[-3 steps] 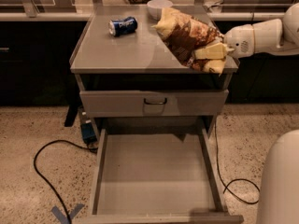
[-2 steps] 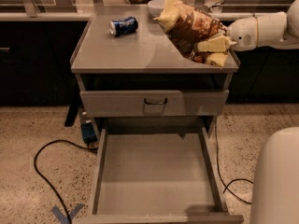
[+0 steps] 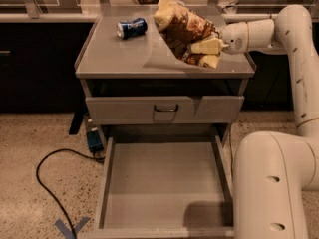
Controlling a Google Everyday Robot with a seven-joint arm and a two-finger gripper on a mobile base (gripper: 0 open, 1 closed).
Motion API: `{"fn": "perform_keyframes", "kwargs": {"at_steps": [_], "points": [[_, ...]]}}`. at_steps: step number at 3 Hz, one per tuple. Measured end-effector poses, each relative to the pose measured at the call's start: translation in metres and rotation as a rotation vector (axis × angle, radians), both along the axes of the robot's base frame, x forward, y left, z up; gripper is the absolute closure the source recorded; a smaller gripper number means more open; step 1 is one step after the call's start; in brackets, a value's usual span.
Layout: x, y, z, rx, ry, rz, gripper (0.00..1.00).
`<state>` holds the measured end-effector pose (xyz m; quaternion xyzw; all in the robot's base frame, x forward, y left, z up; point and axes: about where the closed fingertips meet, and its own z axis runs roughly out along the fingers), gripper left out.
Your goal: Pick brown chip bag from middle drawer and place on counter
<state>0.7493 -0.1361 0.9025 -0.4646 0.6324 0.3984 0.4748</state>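
Note:
The brown chip bag [image 3: 183,30] is held tilted above the right part of the counter [image 3: 124,54], its upper tan end pointing back and left. My gripper [image 3: 205,53] comes in from the right and is shut on the bag's lower right end. Its pale fingers [image 3: 207,46] clamp the crinkled foil. The middle drawer [image 3: 164,183] stands pulled out below, its flat floor bare. The bag casts a shadow on the counter beneath it.
A dented blue soda can [image 3: 131,27] lies on its side at the counter's back left. A shut drawer front with a dark wire handle [image 3: 165,108] sits under the counter. A black cable [image 3: 50,183] runs over the speckled floor at left. My arm's base [image 3: 271,183] fills the lower right.
My gripper has carried the chip bag to the left over the right part of the counter. The can and the open drawer have not moved.

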Motion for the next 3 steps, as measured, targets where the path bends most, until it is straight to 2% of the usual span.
{"fn": "perform_keyframes", "kwargs": {"at_steps": [1,2,3], "points": [[0.034,0.035,-0.038,0.037,0.070,-0.008,1.00],[0.055,0.046,-0.053,0.033,0.105,-0.060,1.00],[0.054,0.046,-0.049,0.033,0.105,-0.060,1.00]]}}
